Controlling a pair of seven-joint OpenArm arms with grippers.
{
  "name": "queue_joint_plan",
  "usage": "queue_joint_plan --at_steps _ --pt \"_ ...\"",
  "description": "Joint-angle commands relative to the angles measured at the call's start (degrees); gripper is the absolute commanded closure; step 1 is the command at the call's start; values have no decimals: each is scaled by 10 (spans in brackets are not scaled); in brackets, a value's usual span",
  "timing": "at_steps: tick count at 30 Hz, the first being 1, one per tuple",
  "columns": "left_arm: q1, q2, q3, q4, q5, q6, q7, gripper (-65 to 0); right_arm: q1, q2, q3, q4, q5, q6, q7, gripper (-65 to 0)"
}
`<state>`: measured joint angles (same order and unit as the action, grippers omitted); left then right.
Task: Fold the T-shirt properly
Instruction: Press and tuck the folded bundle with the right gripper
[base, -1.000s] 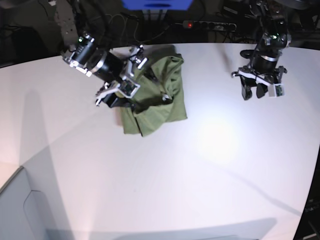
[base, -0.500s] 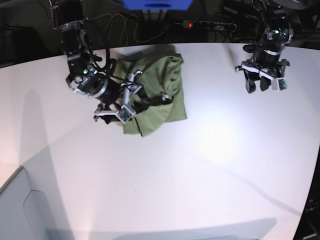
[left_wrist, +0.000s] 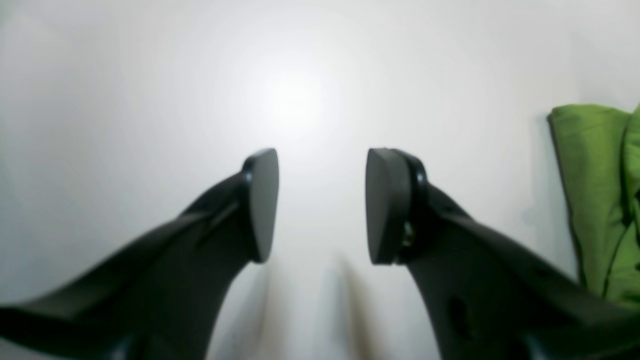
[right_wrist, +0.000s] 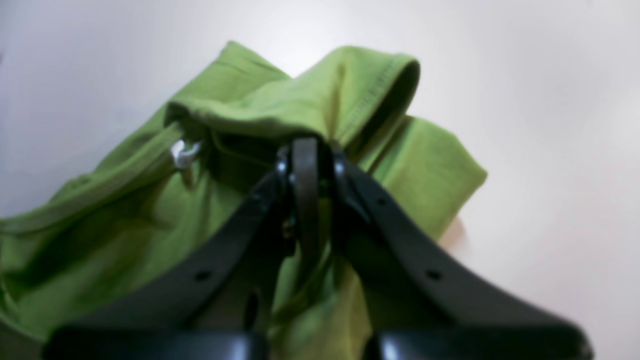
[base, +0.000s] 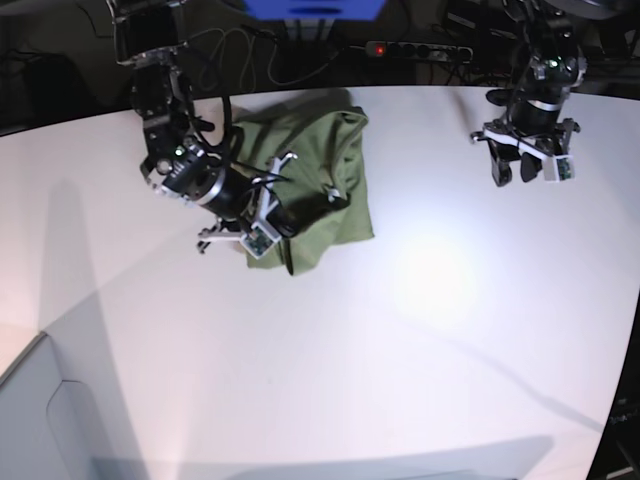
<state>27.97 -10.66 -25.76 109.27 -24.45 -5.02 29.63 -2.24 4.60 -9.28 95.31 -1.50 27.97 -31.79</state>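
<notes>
Plain olive-green T-shirt, no print (brighter lime-green through the wrist cameras, stitched hem in matching thread). White surface, glossy with a pale glare patch. Black right gripper and left gripper, silver-grey at the wrists. Black power strip with a red light behind.

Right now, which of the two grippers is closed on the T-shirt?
The right gripper: its jaws pinch the green T-shirt. The left gripper hangs open over bare table.
</notes>
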Motion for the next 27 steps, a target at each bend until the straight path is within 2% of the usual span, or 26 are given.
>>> queue_joint_plan --at_steps 1,5,7,10,15,18,21,27 --pt "3 -6 -3 12 -4 -2 -12 -277 8 -9 -2 12 12 5 18 -5" --pt "3 -6 -3 12 -4 -2 -12 -277 8 -42 -3 11 12 5 18 -13" --pt "3 -5 -3 12 -4 -2 -12 -277 8 -53 -3 11 13 5 18 -38" --pt "4 0 -3 12 -4 -2 -12 -277 4 -75 -4 11 13 5 18 -106" --pt "4 2 -3 12 -4 -2 -12 -277 4 -90 -17 12 14 5 18 -247" --pt "4 2 -3 12 -4 -2 -12 -277 2 -90 -15 14 14 5 18 -274" --pt "3 2 -3 12 -4 -2 -12 -277 -11 -64 -14 33 14 5 18 -279" --pt "0 2 -3 12 -4 -2 -12 -277 -33 -49 4 75 14 2 18 -279"
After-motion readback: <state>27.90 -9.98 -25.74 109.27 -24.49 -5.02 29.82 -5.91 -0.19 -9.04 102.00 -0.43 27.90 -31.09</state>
